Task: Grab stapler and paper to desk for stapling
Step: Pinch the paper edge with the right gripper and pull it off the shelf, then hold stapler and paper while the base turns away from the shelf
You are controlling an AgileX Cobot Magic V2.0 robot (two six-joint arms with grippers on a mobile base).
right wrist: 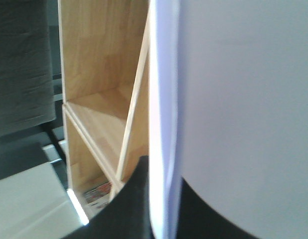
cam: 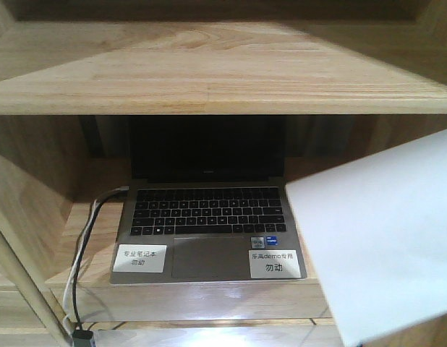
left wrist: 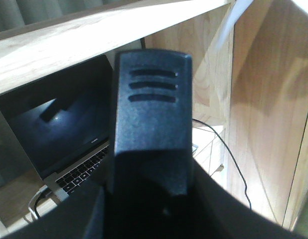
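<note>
The left wrist view is filled by the black stapler [left wrist: 151,124], its ridged end pointing up. My left gripper [left wrist: 154,211] is shut on it, with dark jaws on both sides of its lower part. The white paper [right wrist: 233,89] stands on edge in the right wrist view, pinched in my right gripper [right wrist: 164,216], which is shut on its lower edge. In the front view the same paper [cam: 382,238] hangs tilted at the right, in front of the shelf. Neither gripper shows in the front view. The desk is out of view.
A light wooden shelf unit [cam: 209,79] stands close ahead. An open laptop [cam: 209,217] with two white labels [cam: 273,265] sits in its lower bay. Cables [cam: 82,253] run down its left side. The shelf's side wall [left wrist: 273,124] is near the stapler.
</note>
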